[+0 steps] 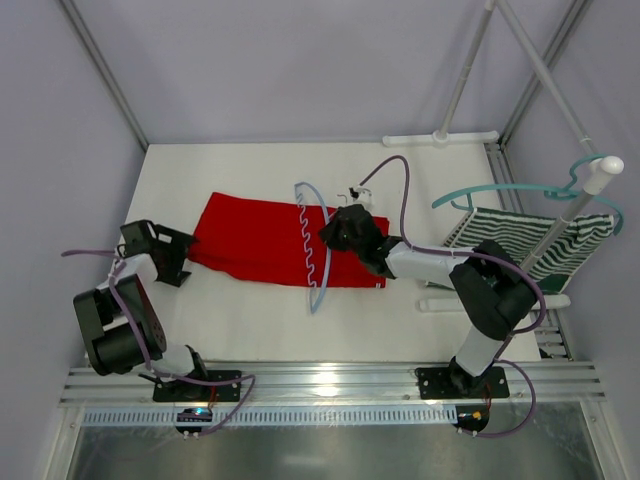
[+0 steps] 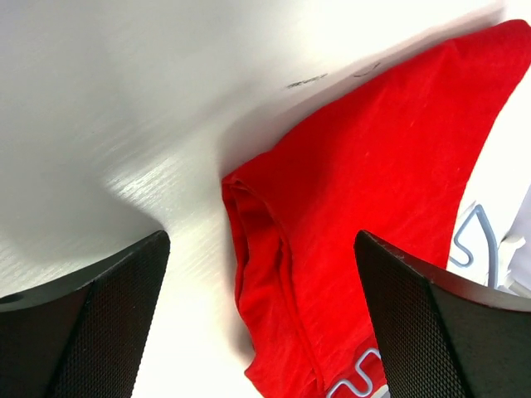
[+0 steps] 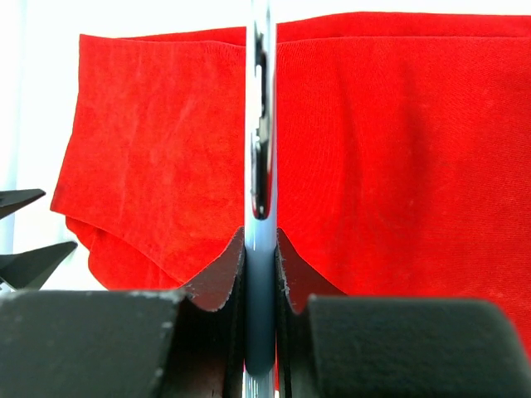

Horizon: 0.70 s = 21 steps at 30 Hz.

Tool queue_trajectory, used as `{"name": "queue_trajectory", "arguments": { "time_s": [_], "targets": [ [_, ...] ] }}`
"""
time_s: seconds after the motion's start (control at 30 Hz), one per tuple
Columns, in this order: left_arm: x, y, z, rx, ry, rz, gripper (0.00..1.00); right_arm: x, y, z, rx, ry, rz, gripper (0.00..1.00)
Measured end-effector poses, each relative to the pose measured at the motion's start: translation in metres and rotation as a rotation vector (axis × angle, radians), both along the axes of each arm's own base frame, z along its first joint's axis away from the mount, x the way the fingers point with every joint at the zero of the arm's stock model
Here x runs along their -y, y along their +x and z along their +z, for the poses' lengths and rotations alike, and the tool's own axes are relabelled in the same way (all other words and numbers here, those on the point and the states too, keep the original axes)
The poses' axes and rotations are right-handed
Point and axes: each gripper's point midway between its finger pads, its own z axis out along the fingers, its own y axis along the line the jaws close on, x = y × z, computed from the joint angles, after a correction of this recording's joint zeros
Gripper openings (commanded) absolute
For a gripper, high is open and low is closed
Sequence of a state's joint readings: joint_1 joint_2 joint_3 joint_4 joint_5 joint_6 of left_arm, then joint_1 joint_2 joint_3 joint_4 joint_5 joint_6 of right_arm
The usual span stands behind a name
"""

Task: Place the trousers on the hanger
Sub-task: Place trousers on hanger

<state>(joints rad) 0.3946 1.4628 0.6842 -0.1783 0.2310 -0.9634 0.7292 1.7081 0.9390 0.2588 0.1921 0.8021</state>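
The red trousers lie folded flat on the white table, stretched left to right. Across their right part lies the pale blue hanger, its wavy bar on top of the cloth. My right gripper is shut on the hanger. In the right wrist view the hanger's blue shaft is pinched between the jaws of the right gripper, with the trousers behind it. My left gripper stands open at the trousers' left end. In the left wrist view, a folded edge of the trousers lies between the left gripper's wide-apart fingers.
At the right, a green-and-white striped garment hangs on a darker teal hanger from a white rack pole. A white tube foot lies at the table's back edge. Grey walls close in the left and back.
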Motion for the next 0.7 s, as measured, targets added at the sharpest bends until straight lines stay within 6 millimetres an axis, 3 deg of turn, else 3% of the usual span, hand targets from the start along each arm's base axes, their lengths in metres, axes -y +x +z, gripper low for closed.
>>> {"name": "queue_trajectory", "arguments": {
  "time_s": [0.27, 0.33, 0.47, 0.53, 0.57, 0.7],
  "targets": [
    [0.001, 0.005, -0.006, -0.002, -0.036, 0.02, 0.89, -0.001, 0.0, 0.0, -0.001, 0.003, -0.004, 0.04],
    [0.0, 0.012, -0.008, 0.009, -0.053, 0.023, 0.83, -0.001, -0.001, 0.0, 0.0, 0.003, -0.004, 0.04],
    [0.001, 0.025, -0.012, 0.032, -0.09, 0.025, 0.64, -0.001, -0.002, 0.0, 0.0, -0.002, -0.005, 0.04],
    [0.001, 0.029, -0.013, 0.034, -0.104, 0.025, 0.48, -0.001, -0.002, -0.001, -0.001, -0.007, -0.008, 0.04],
    [0.0, 0.03, -0.014, 0.035, -0.102, 0.023, 0.37, 0.0, -0.001, -0.001, 0.0, -0.009, -0.011, 0.04],
    [-0.003, 0.024, -0.019, 0.006, -0.078, 0.032, 0.15, 0.001, -0.001, -0.002, 0.0, -0.017, -0.017, 0.04]
  ]
}}
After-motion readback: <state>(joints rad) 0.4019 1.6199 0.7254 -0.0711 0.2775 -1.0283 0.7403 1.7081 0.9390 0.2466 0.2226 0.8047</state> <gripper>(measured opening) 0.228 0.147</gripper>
